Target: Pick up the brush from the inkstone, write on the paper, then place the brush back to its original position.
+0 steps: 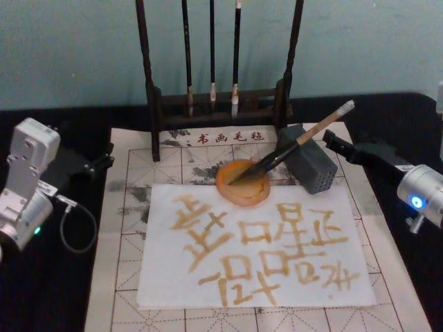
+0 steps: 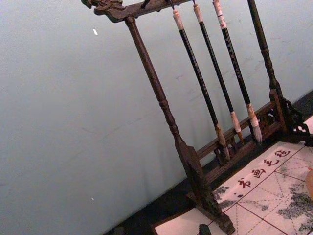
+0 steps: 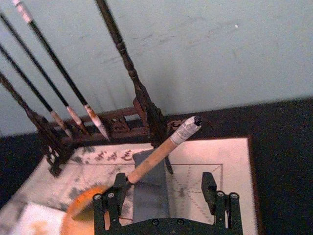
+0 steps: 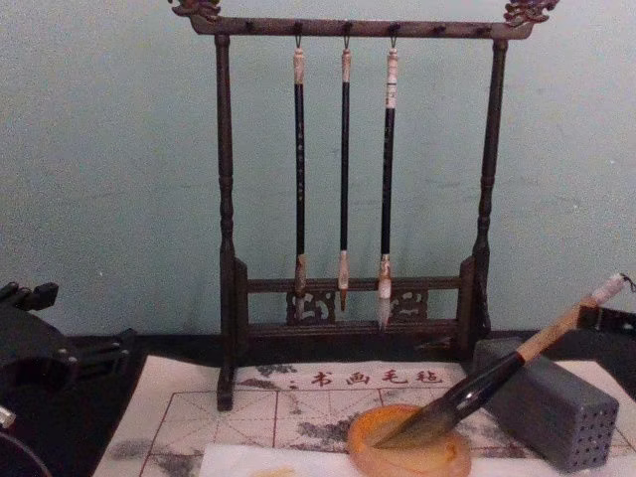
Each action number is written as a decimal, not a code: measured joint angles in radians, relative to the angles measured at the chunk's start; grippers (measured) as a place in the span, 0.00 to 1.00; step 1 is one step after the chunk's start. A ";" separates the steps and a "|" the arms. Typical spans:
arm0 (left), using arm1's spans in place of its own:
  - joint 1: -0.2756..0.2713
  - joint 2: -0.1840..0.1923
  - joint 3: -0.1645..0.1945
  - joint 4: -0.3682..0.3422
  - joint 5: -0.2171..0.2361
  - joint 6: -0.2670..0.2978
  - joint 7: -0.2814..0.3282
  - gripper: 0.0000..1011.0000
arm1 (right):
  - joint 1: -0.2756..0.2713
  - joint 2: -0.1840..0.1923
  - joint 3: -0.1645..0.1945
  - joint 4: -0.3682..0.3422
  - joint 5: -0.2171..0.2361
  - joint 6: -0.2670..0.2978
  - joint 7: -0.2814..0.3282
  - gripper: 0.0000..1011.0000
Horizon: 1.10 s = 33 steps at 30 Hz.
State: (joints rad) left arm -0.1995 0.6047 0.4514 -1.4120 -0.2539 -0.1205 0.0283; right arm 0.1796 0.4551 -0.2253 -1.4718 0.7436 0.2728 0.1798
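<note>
Leaning up out of the inkstone (image 1: pixel 242 201), the brush (image 1: pixel 291 149) rests with its bushy dark tip in the shallow amber dish and its tan handle propped on the grey block (image 1: pixel 313 171), so its long axis climbs back and toward the robot's right. That puts its whitish end right by the right gripper (image 3: pixel 161 188), whose black fingers are spread wide, one on each side of the handle, gripping nothing. Whether one finger brushes the wood I can't say. The left gripper (image 1: pixel 93 166) sits well apart at the left edge of the felt mat (image 1: pixel 124 228), and it is open. The paper (image 1: pixel 166 280), a plain white sheet just in front of the dish, carries broad amber strokes, but I'd judge the brush still to be picked up for writing. What comes next looks like closing the right gripper on the brush without first nudging that smooth round handle, which could roll off the block's flat top.
</note>
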 joint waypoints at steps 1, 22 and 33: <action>0.000 0.000 0.000 0.000 0.000 0.000 0.000 0.99 | 0.007 -0.015 0.009 0.006 0.030 0.022 -0.005 0.99; 0.000 0.000 0.000 0.000 0.000 0.000 0.000 0.99 | 0.119 -0.164 0.070 0.132 0.289 0.160 -0.124 0.99; 0.000 0.000 0.000 0.000 0.000 0.000 0.000 0.99 | 0.156 -0.193 0.062 0.175 0.342 0.160 -0.150 0.99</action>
State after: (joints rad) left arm -0.1995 0.6047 0.4514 -1.4120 -0.2539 -0.1205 0.0283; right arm 0.3354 0.2621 -0.1629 -1.2964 1.0853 0.4329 0.0293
